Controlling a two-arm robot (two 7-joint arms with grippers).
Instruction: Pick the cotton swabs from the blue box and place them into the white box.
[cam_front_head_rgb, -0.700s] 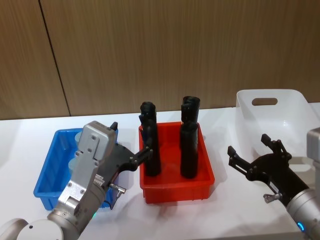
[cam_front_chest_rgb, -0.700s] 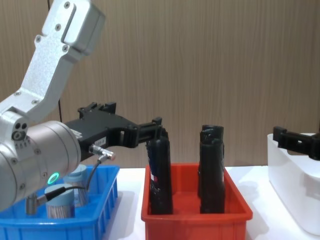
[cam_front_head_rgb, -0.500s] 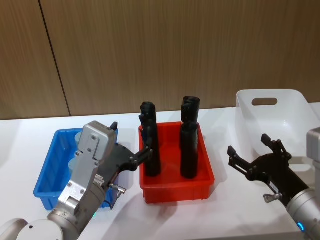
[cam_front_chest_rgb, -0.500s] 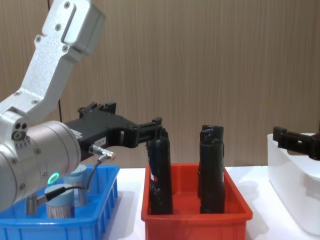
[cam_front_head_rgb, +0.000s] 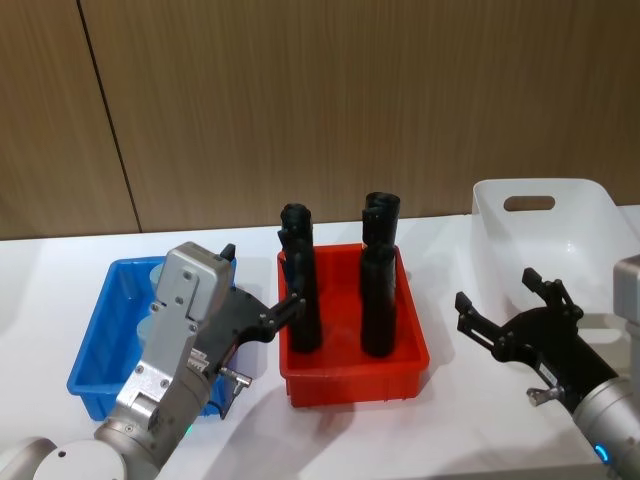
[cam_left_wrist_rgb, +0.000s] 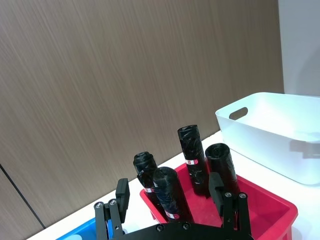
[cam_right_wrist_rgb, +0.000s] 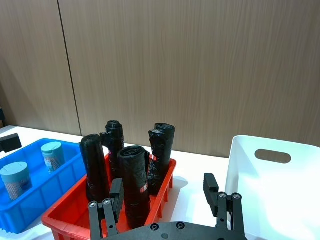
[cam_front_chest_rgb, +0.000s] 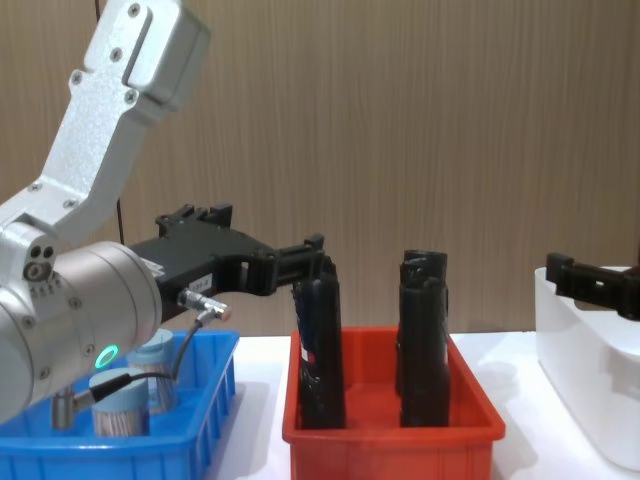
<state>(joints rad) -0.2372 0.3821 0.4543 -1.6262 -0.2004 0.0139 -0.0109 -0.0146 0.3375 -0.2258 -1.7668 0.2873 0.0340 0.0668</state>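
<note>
- While swab jars (cam_right_wrist_rgb: 13, 179) sit in the blue box (cam_front_head_rgb: 95, 385), the left hand (cam_front_head_rgb: 258, 280) hangs wide over its rim.
- Right hand (cam_front_head_rgb: 495, 290) wide, empty, near the white box (cam_front_head_rgb: 590, 215).

The shallow blue plastic bin (cam_front_head_rgb: 88, 385) and red plastic bin (cam_front_head_rgb: 355, 380) look smooth and faintly glossy; the tall white plastic bin (cam_front_head_rgb: 590, 215) is more matt. The upright black cylinders (cam_front_head_rgb: 378, 300) wear crinkled, shiny film. The brown wall panelling (cam_front_head_rgb: 350, 100) shows matt wood grain; the white tabletop (cam_front_head_rgb: 400, 440) is smooth.
</note>
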